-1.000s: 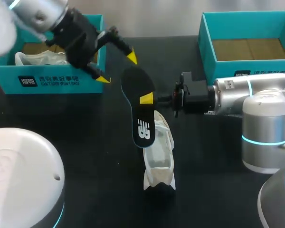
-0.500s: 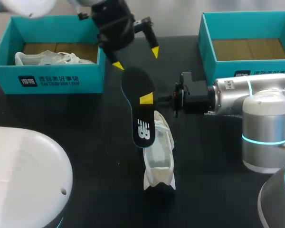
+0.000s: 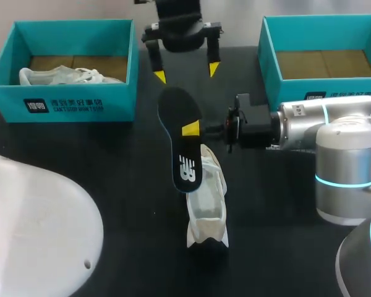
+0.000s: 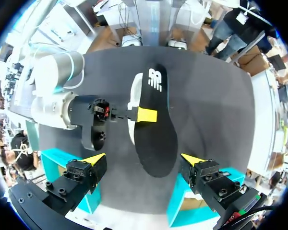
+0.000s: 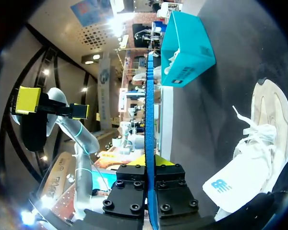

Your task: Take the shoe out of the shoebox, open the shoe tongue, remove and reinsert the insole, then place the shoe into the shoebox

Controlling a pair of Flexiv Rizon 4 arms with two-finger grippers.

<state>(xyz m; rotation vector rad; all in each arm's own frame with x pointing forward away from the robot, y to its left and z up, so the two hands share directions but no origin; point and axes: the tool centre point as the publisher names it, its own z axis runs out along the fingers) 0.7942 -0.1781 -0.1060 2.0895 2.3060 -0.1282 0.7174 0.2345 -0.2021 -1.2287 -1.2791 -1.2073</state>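
Black insole [image 3: 180,133] pinched edgewise between the right fingers [image 3: 190,129] above the white shoe [image 3: 207,210], left fingers [image 3: 159,77] spread wide just beyond its far end.

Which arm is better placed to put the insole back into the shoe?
Right, probably. The right gripper is shut on the insole, whose near end is over the shoe. The left gripper is open and empty, above the insole's far end.
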